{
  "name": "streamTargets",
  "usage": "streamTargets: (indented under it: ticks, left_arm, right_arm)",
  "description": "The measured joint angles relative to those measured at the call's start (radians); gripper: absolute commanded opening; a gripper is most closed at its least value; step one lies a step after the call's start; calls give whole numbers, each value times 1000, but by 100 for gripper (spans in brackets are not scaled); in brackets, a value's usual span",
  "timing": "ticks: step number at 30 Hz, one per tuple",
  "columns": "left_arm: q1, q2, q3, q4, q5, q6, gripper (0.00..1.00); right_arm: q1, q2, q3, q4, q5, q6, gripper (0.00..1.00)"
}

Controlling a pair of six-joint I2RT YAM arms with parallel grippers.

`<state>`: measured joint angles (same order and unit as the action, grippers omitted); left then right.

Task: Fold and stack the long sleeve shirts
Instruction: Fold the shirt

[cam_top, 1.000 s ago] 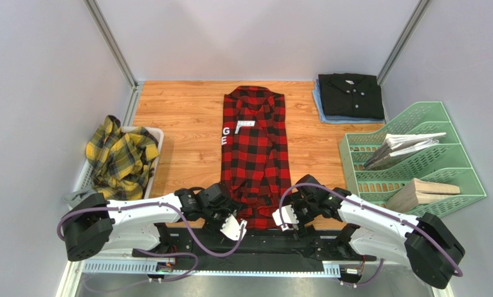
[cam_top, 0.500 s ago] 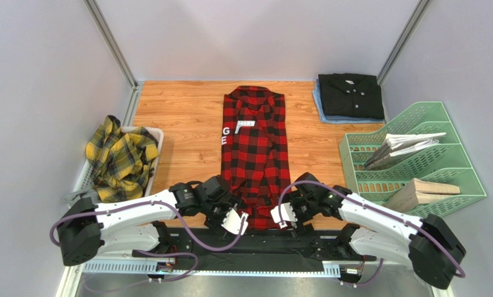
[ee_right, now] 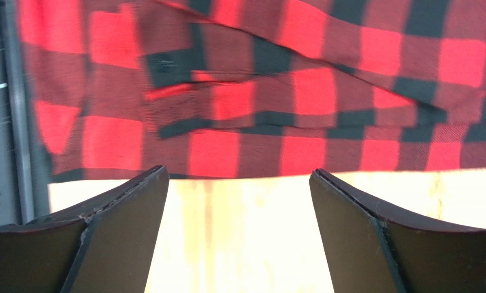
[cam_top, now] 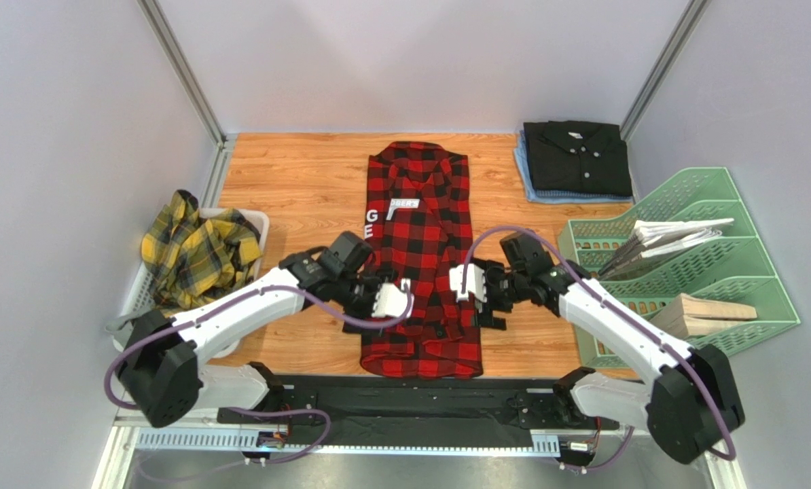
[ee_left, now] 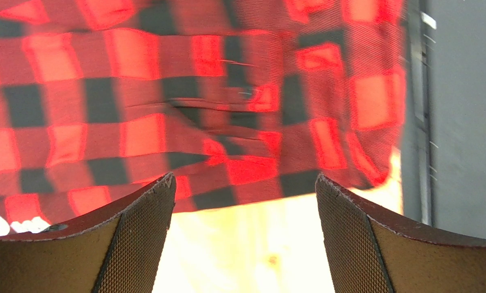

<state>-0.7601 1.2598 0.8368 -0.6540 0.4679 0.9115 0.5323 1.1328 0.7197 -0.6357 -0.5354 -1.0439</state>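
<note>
At the far left, in a white plastic basket (cam_top: pixel 261 222), a crumpled yellow-and-dark plaid shirt (cam_top: pixel 197 260), heaped and partly hanging over the rim, close beside the left arm. Next, the left gripper (cam_top: pixel 393 306), over the left edge of the red-and-black check shirt with white block letters (cam_top: pixel 420 239), nearer the hem than the collar; wide open, with nothing between the textured dark fingers (ee_left: pixel 135 238). In the left wrist view, only bare bright wood between those fingers, and the edge of the cloth just beyond the tips; not possible to tell whether touching the cloth or above it. In the middle of the brown wooden table (cam_top: pixel 297 183), this red shirt laid flat as one long narrow band, collar at the far end, hem at the near end, sleeves folded inward over the front. White letters "G" and "E" at its left edge, cut off there by the fold; a small white label on the chest, its print partly legible as "OBER'S". Then the right gripper (cam_top: pixel 469 283), over the right edge of the same shirt, opposite to the left one, also spread wide and holding nothing. Parts of both shirt edges covered by the grippers in the top view; both wrist views a little blurred. In the far right corner, a plain black shirt (cam_top: pixel 577 156), neatly folded, on top of a folded blue cloth (cam_top: pixel 528 185), well apart from both grippers. Just beside it, nearer, a green plastic rack (cam_top: pixel 685 204), its contents hard to make out.
</note>
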Motion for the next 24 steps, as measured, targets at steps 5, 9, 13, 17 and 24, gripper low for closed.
streamTargets:
  ticks: [5, 9, 13, 17, 24]
  left_arm:
    - [56, 118, 74, 25, 23, -69, 83]
    - [56, 256, 132, 26, 10, -105, 79]
    - [68, 390, 218, -11, 2, -125, 78]
    - [113, 499, 305, -86, 10, -138, 78]
    - [211, 670, 491, -171, 21, -154, 77]
  right_arm:
    - [-42, 111, 44, 29, -23, 11, 63]
    - [-41, 275, 103, 71, -25, 29, 56]
    - [-41, 405, 159, 90, 1, 24, 53]
    - [-64, 499, 218, 85, 32, 21, 50]
    - [-99, 635, 341, 68, 41, 11, 49]
